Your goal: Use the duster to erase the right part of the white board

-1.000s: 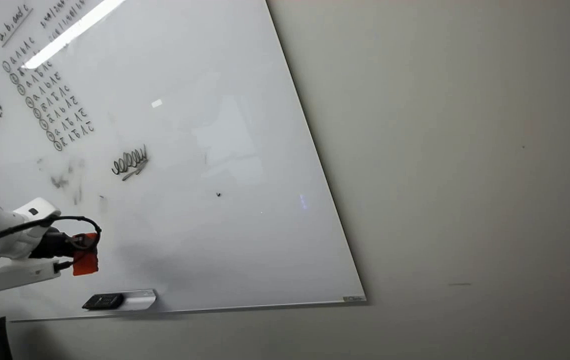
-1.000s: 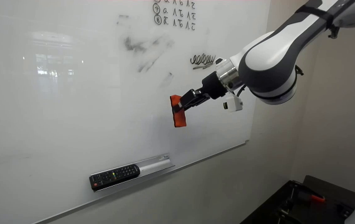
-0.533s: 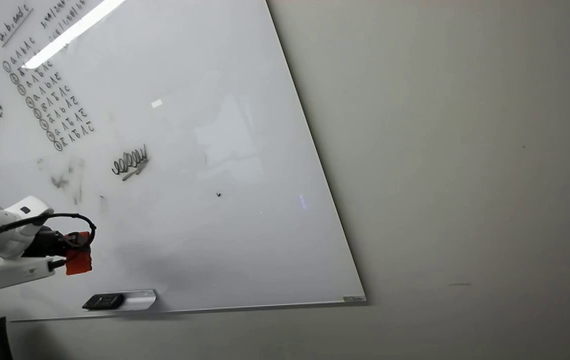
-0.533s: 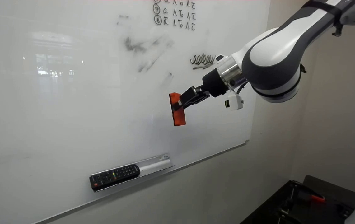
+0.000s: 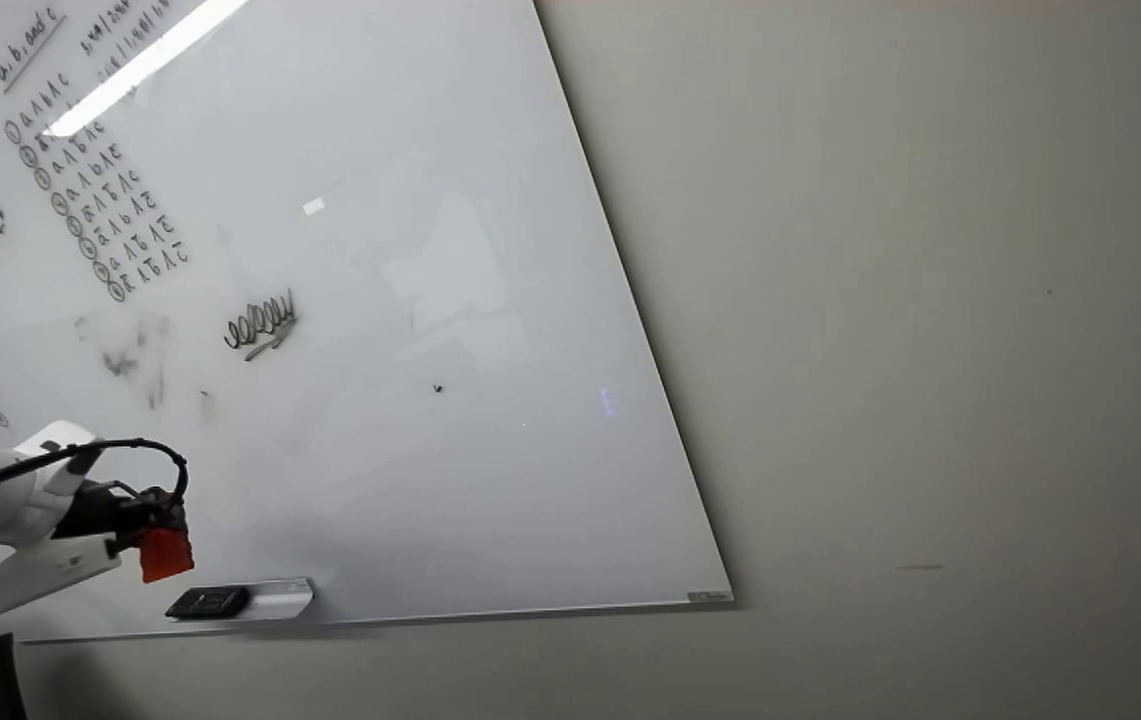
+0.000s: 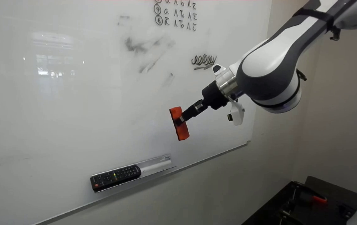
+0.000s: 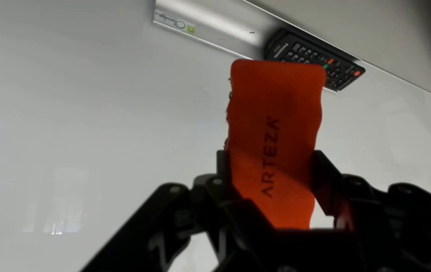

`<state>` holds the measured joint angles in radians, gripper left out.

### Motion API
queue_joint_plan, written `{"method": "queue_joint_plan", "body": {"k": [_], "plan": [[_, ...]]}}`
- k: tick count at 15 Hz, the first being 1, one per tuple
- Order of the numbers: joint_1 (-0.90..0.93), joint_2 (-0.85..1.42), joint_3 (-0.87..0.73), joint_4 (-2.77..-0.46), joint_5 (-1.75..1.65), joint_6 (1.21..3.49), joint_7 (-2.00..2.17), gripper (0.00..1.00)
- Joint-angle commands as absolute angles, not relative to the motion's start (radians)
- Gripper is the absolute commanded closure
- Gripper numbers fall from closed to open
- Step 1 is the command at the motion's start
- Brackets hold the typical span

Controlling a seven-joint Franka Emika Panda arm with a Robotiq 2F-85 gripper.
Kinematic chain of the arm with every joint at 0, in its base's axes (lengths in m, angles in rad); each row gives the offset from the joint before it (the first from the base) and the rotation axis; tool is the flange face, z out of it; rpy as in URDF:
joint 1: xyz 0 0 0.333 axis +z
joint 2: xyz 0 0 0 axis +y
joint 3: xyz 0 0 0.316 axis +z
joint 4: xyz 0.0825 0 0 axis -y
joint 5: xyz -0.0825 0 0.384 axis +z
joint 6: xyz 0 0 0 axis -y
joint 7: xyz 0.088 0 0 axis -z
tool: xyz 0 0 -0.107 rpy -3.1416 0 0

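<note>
"What has your gripper [image 7: 271, 170] got?"

"The duster [image 7: 275, 98]: my fingers [image 7: 325, 183] press its two long sides, parted by just its width."

"And where is it?"

"In front of the white board [image 6: 72, 125], tilted, and higher than the tray [image 6: 156, 167] with the remote [image 6: 115, 177] in both exterior views. I can't tell whether it touches the board."

"Any marks nearby?"

"A black scribble [image 5: 262, 323], up and to the right of the duster in both exterior views."
</note>
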<state>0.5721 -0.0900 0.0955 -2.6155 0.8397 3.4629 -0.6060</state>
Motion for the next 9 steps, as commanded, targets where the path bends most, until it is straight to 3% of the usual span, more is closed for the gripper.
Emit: {"method": "queue_joint_plan", "body": {"k": [1,4,5,9], "plan": [[0.377,-0.078,0.249,-2.580,0.970,3.463,-0.876,0.72],[0.339,-0.115,0.332,-2.575,1.034,3.463,-0.930,0.72],[0.351,-0.084,0.283,-2.585,1.003,3.463,-0.910,0.47],[0.348,-0.098,0.326,-2.578,1.006,3.463,-0.911,0.47]]}}
